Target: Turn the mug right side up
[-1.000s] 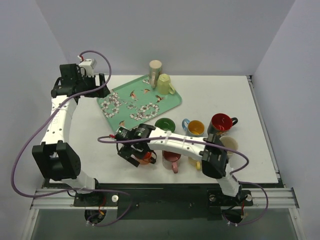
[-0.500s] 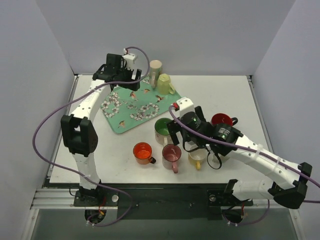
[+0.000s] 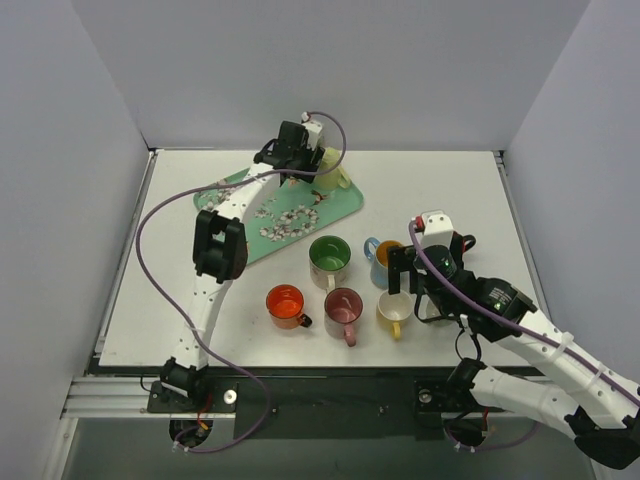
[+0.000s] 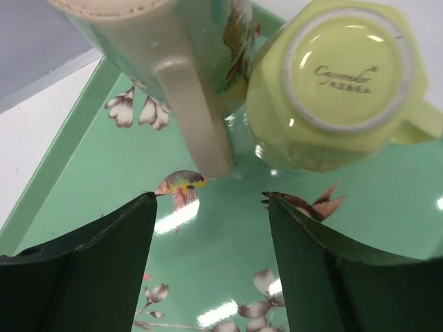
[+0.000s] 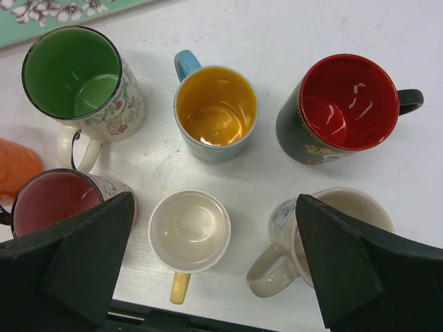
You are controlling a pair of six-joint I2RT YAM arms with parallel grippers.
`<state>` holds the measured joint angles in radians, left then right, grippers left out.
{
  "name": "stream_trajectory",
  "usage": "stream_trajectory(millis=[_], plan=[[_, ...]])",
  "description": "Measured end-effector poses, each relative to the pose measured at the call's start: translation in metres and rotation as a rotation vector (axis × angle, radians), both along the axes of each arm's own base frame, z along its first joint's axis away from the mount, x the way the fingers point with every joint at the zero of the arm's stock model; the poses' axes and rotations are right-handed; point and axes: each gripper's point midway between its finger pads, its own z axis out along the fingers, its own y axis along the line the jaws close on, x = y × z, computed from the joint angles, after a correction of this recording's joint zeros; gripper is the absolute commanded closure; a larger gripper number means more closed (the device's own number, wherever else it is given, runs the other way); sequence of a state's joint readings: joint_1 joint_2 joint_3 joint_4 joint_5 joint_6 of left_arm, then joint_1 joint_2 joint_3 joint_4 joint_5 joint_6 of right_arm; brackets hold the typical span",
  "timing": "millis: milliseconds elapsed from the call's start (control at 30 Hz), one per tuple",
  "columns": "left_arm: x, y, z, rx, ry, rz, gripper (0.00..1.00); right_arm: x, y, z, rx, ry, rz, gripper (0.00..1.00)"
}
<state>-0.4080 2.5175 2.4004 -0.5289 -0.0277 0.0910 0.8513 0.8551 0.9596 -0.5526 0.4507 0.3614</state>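
My left gripper [image 4: 208, 207] hangs over the green floral tray [image 4: 387, 207] at the far side of the table [image 3: 450, 190]. Its jaws are spread wide with nothing between them. Just ahead of the fingers [image 4: 76, 263], the yellow-green mug [image 4: 339, 76] sits bottom-up on the tray, its stamped base facing my wrist camera and its handle pointing right. Close on its left is a tall cream mug [image 4: 190, 104] (I cannot tell for sure which way up that one stands).

My right gripper [image 5: 214, 196] hovers over the near half of the table, likewise fully open and empty. Below it stand 6 upright mugs:
- a green-lined mug [image 5: 69, 69]
- an orange-lined mug [image 5: 214, 111]
- a red-lined mug [image 5: 349, 104]
- a pink-lined mug [image 5: 52, 200]
- a small white mug [image 5: 189, 230]
- a pale mug [image 5: 346, 214]
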Motion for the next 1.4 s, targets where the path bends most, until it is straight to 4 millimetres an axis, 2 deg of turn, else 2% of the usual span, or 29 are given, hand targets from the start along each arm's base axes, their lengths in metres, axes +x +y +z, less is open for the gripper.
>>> stream_trajectory(millis=[33,100,200,500,567,700,833,867,967,1100,1233,1400], plan=[[0.004,0.001,-0.008,0.015,-0.006,0.016,0.33,-0.001,-0.001,-0.001,0.003,0.001,-0.004,0.05],[0.01,0.006,-0.019,0.043,-0.014,0.04,0.36,-0.001,-0.001,-0.003,0.005,0.005,-0.01,0.05],[0.018,0.01,-0.027,0.071,-0.037,0.061,0.36,-0.002,-0.002,-0.007,0.007,0.012,-0.017,0.05],[0.043,0.005,-0.027,0.053,-0.134,0.066,0.37,-0.002,-0.002,-0.007,0.016,0.014,-0.026,0.06],[0.048,0.003,-0.03,0.043,-0.146,0.061,0.41,-0.002,-0.002,-0.007,0.015,0.015,-0.029,0.06],[0.055,0.003,-0.036,0.028,-0.161,0.062,0.61,-0.002,-0.003,-0.007,0.015,0.013,-0.036,0.06],[0.062,0.007,-0.036,0.013,-0.176,0.086,0.89,-0.001,-0.003,-0.009,0.012,0.02,-0.04,0.06],[0.063,0.01,-0.036,0.008,-0.171,0.078,1.0,-0.001,-0.002,-0.01,0.01,0.023,-0.04,0.06],[0.064,0.016,-0.038,0.002,-0.159,0.078,1.0,0.0,-0.001,-0.013,0.001,0.032,-0.042,0.06],[0.062,0.03,-0.036,-0.01,-0.131,0.098,1.0,0.001,0.0,-0.017,-0.01,0.044,-0.041,0.07],[0.046,0.055,-0.024,-0.072,-0.024,0.121,1.0,0.002,0.004,-0.016,-0.007,0.049,-0.032,0.07],[0.014,0.115,0.007,-0.202,0.148,0.192,1.0,0.002,0.017,-0.005,0.027,0.029,0.006,0.07]])
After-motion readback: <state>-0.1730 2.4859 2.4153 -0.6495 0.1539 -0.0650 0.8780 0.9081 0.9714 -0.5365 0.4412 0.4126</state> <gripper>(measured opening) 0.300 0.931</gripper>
